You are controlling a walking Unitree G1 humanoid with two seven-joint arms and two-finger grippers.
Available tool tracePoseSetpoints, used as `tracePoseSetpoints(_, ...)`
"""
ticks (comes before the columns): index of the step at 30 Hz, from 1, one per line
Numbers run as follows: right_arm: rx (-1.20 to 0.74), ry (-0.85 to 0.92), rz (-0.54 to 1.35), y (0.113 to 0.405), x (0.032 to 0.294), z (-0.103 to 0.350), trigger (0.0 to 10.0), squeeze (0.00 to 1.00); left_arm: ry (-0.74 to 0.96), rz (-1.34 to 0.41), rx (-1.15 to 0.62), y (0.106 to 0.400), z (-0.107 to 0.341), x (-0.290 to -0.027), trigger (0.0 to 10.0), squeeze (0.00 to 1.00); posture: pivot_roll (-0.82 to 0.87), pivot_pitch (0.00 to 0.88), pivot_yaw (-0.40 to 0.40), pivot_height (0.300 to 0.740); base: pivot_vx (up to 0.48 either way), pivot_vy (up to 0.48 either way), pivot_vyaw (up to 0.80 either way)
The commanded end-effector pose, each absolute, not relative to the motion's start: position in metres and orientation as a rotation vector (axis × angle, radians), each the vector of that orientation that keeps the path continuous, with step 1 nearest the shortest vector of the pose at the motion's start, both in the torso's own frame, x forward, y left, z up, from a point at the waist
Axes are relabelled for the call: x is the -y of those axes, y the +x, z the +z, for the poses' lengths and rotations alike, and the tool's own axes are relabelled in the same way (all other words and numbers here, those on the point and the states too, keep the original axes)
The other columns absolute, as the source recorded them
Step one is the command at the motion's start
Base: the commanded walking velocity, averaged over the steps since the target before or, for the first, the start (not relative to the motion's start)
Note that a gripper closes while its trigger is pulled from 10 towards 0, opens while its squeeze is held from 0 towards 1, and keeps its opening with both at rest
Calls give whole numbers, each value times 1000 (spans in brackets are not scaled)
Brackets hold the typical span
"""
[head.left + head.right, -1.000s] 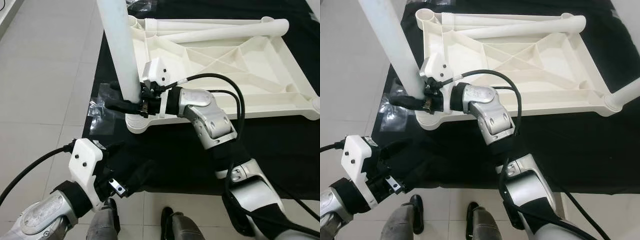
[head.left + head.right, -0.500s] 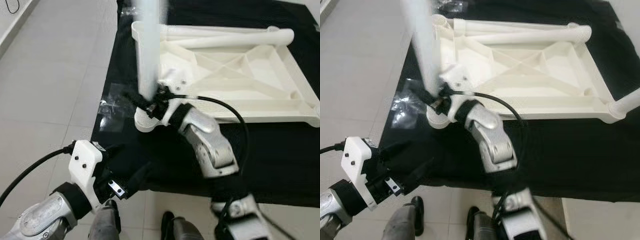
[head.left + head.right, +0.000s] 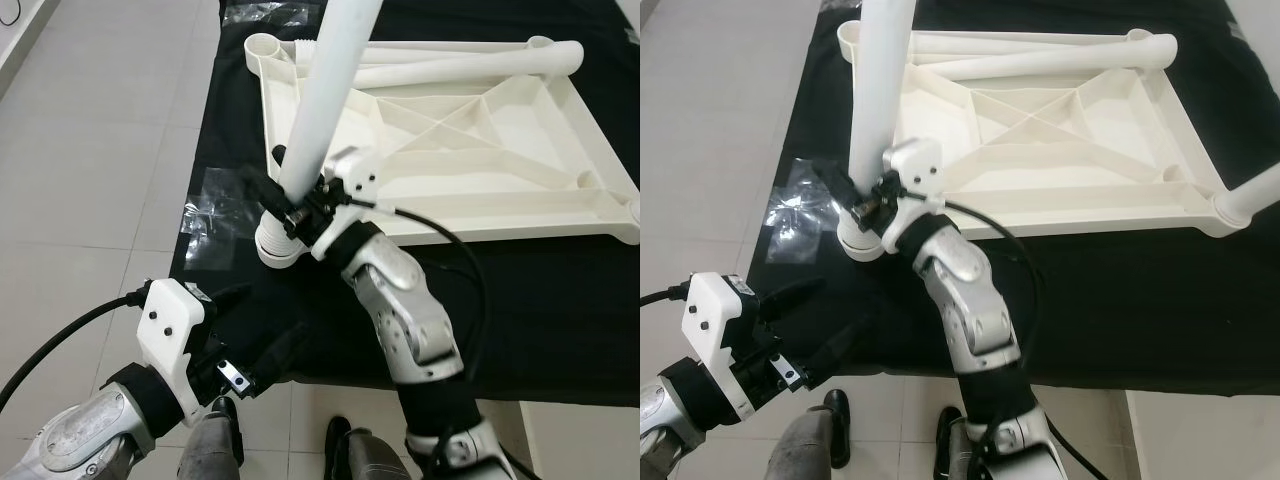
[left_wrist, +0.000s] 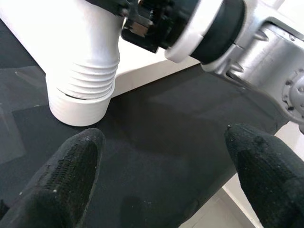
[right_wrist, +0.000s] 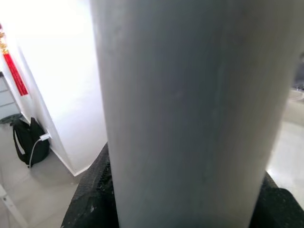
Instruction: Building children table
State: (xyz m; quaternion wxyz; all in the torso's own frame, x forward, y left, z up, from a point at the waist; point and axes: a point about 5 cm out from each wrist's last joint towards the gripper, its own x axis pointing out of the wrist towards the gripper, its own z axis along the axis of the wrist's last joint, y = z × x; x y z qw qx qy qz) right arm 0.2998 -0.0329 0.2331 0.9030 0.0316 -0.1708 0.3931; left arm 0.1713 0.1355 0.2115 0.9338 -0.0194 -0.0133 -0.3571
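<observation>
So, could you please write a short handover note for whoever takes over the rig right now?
Right claw: shut on the white table leg, low down, just above its threaded end.
Left claw: open and idle near the black mat's front edge.
The tabletop lies upside down on the mat. The held leg's threads sit in the near-left corner socket, partly exposed, and the leg leans. Two more legs lie along the far rim; another stands at the near-right corner.
Left: straighten and seat this leg fully, then fit the rest.
</observation>
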Motion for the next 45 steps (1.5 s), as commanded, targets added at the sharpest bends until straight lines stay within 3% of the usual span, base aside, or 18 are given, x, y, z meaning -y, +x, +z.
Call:
tracePoseSetpoints(1,231,29,832,300,36,202,10000,0,-35,-743,8,169,209,-136,10000,0,140,373,-77,740,0,0,0)
tracePoseSetpoints(9,370,269,939,311,46,245,10000,0,-34,-743,12,169,210,-136,10000,0,145,376,-81,740,0,0,0)
tracePoseSetpoints(12,403,265,1007,311,45,254,10000,0,-33,-742,13,169,210,-136,10000,0,146,377,-82,740,0,0,0)
tracePoseSetpoints(14,450,118,1152,309,40,261,10000,0,-33,-742,15,169,211,-135,10000,0,154,383,-82,740,0,0,0)
tracePoseSetpoints(16,450,118,1152,309,40,261,10000,0,-33,-742,15,169,211,-135,10000,0,154,383,-82,740,0,0,0)
tracePoseSetpoints(20,477,-130,1276,317,38,263,10000,0,-34,-744,15,166,212,-134,10000,0,164,392,-87,740,0,0,0)
tracePoseSetpoints(27,507,-62,1351,325,41,287,10000,0,-35,-740,12,164,213,-135,10000,0,174,402,-91,740,0,0,0)
tracePoseSetpoints(34,388,-296,1629,316,27,252,10000,0,-35,-742,5,163,213,-135,10000,0,190,412,-91,740,0,0,0)
tracePoseSetpoints(45,333,-374,1683,324,27,243,10000,0,-28,-736,4,161,213,-136,10000,0,200,415,-100,740,0,0,0)
